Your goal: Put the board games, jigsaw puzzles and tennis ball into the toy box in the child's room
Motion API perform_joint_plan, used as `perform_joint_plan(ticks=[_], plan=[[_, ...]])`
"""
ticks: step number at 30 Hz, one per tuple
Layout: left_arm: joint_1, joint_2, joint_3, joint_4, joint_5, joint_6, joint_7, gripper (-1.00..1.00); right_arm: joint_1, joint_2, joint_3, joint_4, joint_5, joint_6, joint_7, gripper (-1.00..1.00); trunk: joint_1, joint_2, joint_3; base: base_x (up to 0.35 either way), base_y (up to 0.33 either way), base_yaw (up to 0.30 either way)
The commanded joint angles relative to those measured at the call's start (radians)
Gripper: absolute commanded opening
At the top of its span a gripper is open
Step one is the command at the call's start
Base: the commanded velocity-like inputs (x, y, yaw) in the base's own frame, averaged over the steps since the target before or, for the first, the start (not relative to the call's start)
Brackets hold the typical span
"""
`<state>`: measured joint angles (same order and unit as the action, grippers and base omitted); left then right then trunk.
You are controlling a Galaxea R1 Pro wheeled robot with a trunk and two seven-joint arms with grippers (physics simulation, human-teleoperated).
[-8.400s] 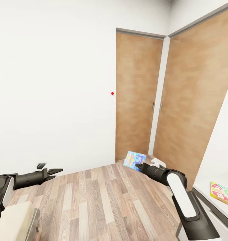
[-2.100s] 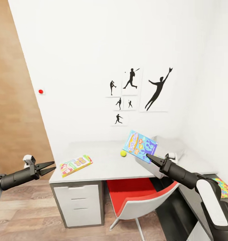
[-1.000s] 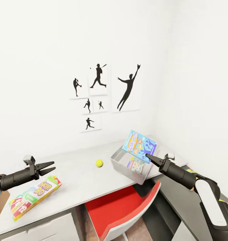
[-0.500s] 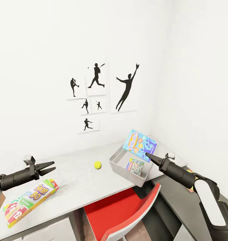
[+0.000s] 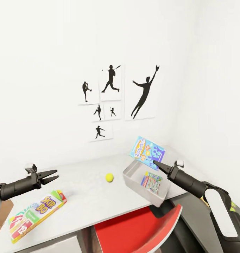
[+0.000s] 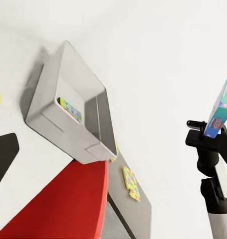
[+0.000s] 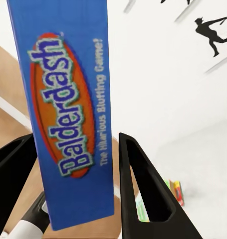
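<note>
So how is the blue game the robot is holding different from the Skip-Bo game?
The blue game is up in the air, clamped in the right pincer above the toy box; the Skip-Bo game lies flat on the table. The blue game is light blue with an orange logo; the Skip-Bo game is yellow, green and red. Both are flat rectangular boxes.

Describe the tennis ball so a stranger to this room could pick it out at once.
Start at the black baseball-player prints on the white wall and drop to the light-grey table below them. The tennis ball lies on the bare top just left of the grey toy box. It is the one small round yellow-green thing there; the Skip-Bo box further left is flat and rectangular.
</note>
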<state>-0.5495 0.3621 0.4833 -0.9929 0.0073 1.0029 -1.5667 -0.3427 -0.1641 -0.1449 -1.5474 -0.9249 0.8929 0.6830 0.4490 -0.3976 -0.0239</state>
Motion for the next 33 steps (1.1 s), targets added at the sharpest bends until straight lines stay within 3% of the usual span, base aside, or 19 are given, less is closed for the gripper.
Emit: perform_joint_plan(ticks=[1,7,17,33], plan=[[-0.001,0.000,0.000,0.000,-0.001,0.010,-0.004,1.00,-0.001,0.000,-0.001,0.000,-0.003,0.006,0.003,-1.00,0.001,-0.002,-0.003,0.158,0.000,0.251],[-0.001,0.000,0.000,0.001,-0.002,0.010,-0.004,1.00,-0.001,0.000,-0.001,0.000,-0.005,0.005,0.003,-1.00,0.001,-0.002,-0.006,0.112,0.000,0.135],[-0.001,0.000,0.000,0.006,-0.001,0.010,-0.004,1.00,-0.001,0.000,-0.002,0.001,-0.006,0.005,0.005,-1.00,0.001,-0.002,-0.014,0.211,-0.110,0.007],[-0.001,-0.002,0.000,0.007,-0.002,0.010,-0.004,1.00,-0.001,0.000,-0.002,0.001,-0.006,0.005,0.006,-1.00,0.001,-0.002,-0.015,0.086,-0.008,0.000]])
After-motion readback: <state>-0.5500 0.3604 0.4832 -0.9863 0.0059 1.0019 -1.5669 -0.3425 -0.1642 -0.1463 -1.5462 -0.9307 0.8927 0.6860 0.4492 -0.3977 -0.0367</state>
